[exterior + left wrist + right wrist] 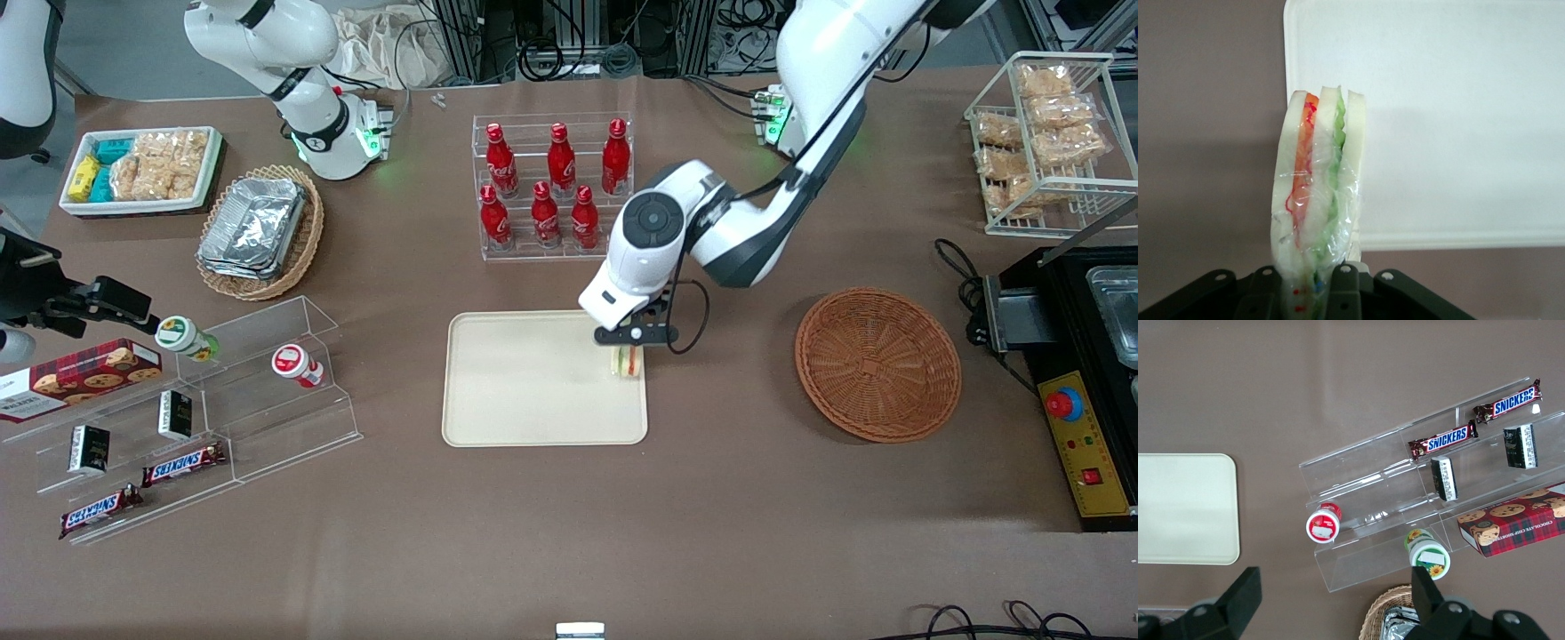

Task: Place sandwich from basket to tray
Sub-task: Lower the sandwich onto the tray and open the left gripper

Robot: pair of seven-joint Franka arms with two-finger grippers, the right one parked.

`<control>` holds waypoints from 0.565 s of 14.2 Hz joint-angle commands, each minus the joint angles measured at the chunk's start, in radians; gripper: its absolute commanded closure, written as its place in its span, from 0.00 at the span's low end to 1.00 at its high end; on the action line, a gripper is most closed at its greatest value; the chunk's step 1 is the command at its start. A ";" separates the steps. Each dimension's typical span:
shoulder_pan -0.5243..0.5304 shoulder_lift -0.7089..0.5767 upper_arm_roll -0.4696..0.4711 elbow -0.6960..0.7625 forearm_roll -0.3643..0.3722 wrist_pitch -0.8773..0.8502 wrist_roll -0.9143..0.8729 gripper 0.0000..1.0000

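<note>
Wrist view: sandwich [1315,193] clamped between gripper [1317,293] fingers [1345,293]

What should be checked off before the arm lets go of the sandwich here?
1. Sandwich held by the gripper: ok, fingers shut on its wrapped end.
2. Sandwich out of the basket: ok.
3. Sandwich over the tray: ok, though close to the rim nearest the basket.
4. Sandwich resting on the tray: cannot tell.
5. Tray surface under it bare: ok.
</note>
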 commanded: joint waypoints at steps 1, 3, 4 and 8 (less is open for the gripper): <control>-0.011 0.105 -0.001 0.071 0.131 0.030 -0.107 1.00; -0.011 0.132 -0.001 0.085 0.158 0.033 -0.121 1.00; -0.011 0.144 -0.001 0.086 0.159 0.034 -0.121 1.00; -0.011 0.176 -0.001 0.114 0.158 0.053 -0.110 0.15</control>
